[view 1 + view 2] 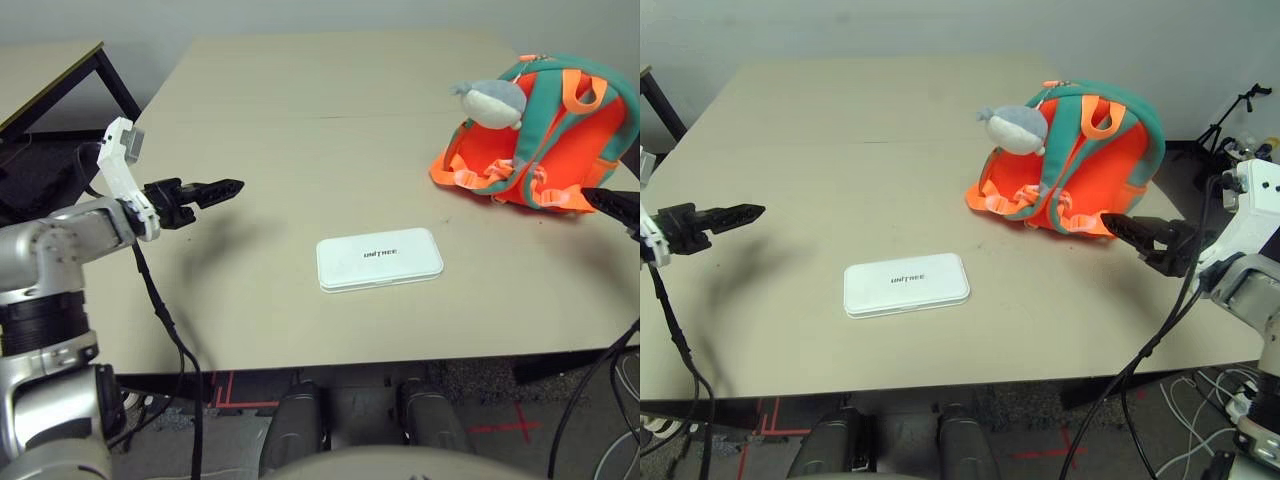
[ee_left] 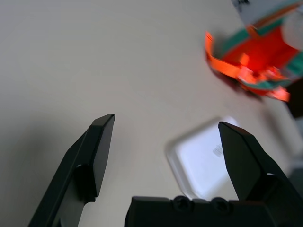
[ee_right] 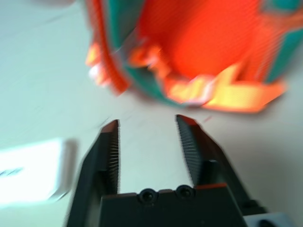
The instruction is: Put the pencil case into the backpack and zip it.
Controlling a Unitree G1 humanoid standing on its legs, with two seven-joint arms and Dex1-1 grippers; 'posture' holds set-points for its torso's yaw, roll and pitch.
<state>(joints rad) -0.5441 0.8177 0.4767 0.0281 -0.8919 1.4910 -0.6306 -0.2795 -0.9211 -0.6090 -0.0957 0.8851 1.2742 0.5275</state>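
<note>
**Both pincers spread, case lying between them**

Left black two-fingered pincer (image 1: 228,186) hangs over the beige tabletop (image 1: 300,100) with its fingers spread and nothing between them. My right black pincer (image 1: 1120,224) is spread too, empty, its tips just beside the teal and bright orange fabric backpack (image 1: 1085,165).

I can read "UNITREE" in small dark letters on the lid of the flat white rounded-rectangle pencil case (image 1: 379,258). It lies flat near the table's middle, at about 4 o'clock from the left pincer and 8 o'clock from the right, apart from both. At 2 o'clock from the case stands the backpack, a grey-white plush toy (image 1: 1012,126) resting against its upper edge.
</note>
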